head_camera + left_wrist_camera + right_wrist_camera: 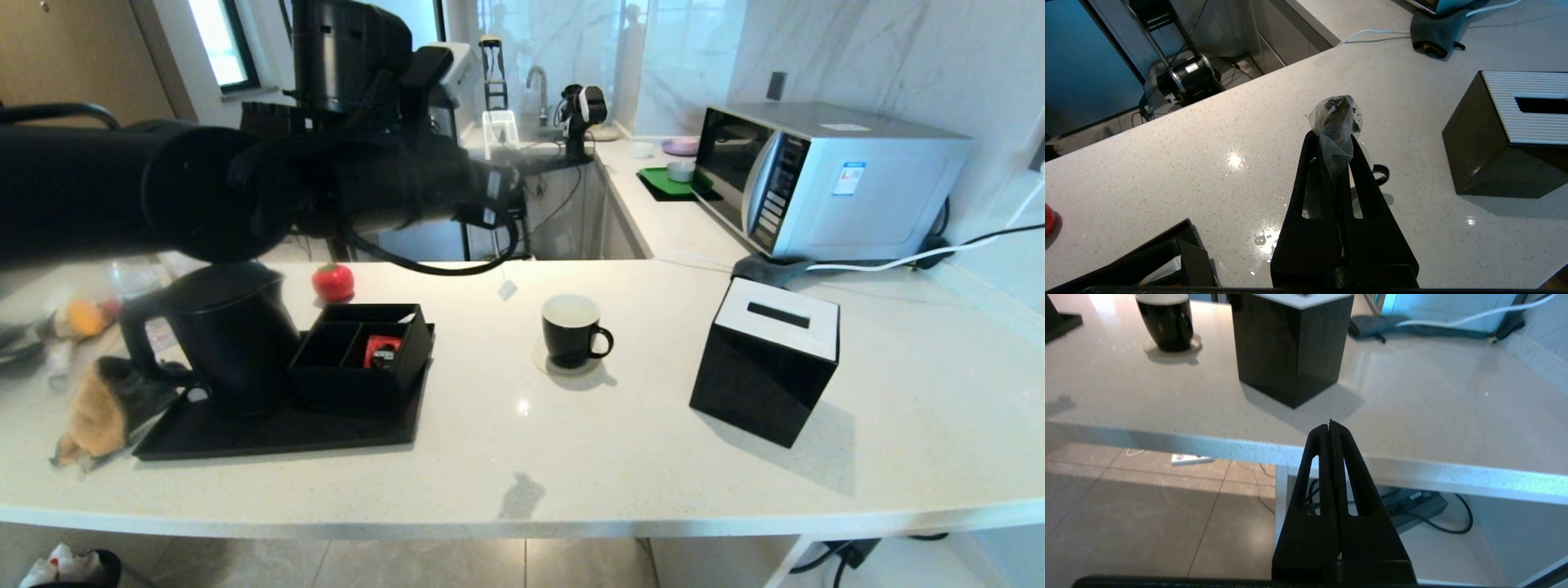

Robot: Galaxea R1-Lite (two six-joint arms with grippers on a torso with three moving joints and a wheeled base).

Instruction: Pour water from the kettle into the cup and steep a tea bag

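Left wrist view, kitchen counter: my left gripper [1336,153] is pinched tight on a small pale translucent mesh tea bag [1336,124], its dark leaves showing through above the fingertips [1359,163]. I hold it in the air over the speckled white stone countertop [1208,134], with the small glossy black mug [1378,173] partly hidden just behind the fingers. In the head view the bag's thin white string hangs below my arm and ends in a tiny white square tag [507,289], dangling left of the mug's white interior.

I judge the pouch nearly weightless, soft and easily torn, so a light pinch at its top corner or on the string suits it best; once wet it will go limp and cling. The mug looks rigid, slick and breakable.

The tall matte black kettle [227,335] stands on a flat black tray [269,433] at the left, beside a black compartment box [363,351] holding a red packet [382,349]. A black cube tissue box [767,359] sits right of the mug, and a silver microwave [824,175] stands beyond it.

My right gripper [1330,430] is closed on nothing, off the counter's near edge.

The microwave carries a blue-and-white sticker, but I cannot read its text; no other writing is legible.
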